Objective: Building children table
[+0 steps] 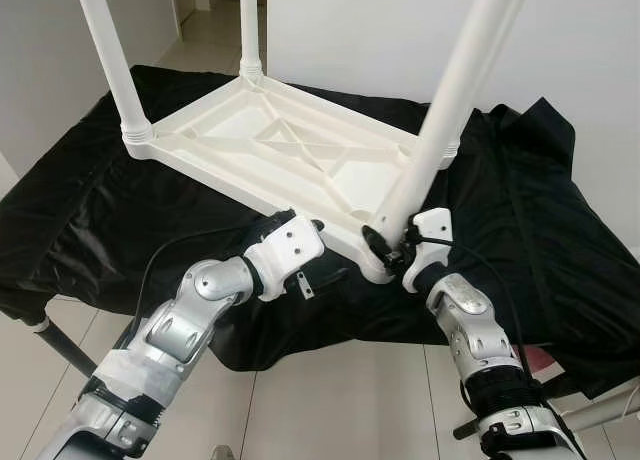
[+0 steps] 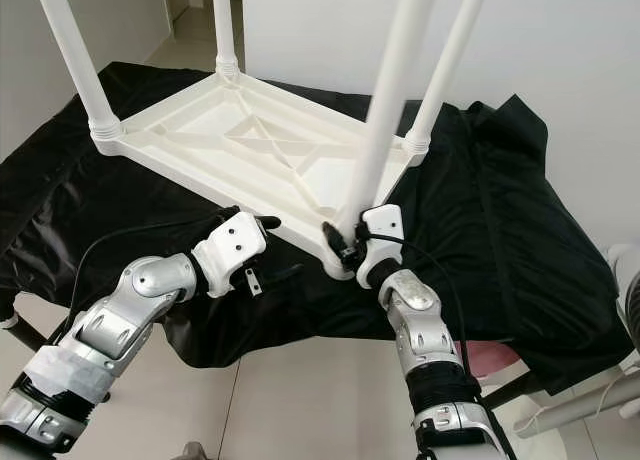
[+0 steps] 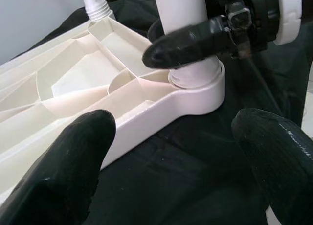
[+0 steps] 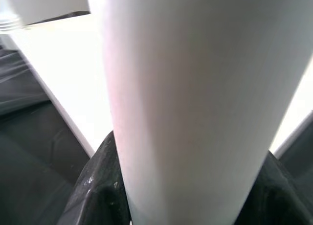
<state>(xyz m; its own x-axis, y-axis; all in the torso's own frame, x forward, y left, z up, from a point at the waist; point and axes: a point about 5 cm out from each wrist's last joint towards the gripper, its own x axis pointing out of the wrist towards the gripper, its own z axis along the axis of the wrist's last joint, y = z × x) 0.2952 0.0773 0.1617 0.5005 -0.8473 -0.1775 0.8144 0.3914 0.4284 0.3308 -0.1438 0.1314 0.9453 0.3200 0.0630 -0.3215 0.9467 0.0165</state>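
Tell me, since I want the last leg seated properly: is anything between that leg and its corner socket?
Nothing visible is. The right pincer is shut on the near leg, whose base already sits in the corner socket of the upturned tabletop. The left pincer waits open beside that corner.

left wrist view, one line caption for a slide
Right gripper clamps the near table leg at its corner socket on the upturned tabletop; the open left gripper hovers nearby.

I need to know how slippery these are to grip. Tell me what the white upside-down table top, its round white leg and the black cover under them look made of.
White upside-down table top: moulded plastic, ribbed, semi-matte. Round white leg, held by the right gripper: smooth plastic, probably. Black cover: thin creased sheet with slight sheen, fabric or plastic.
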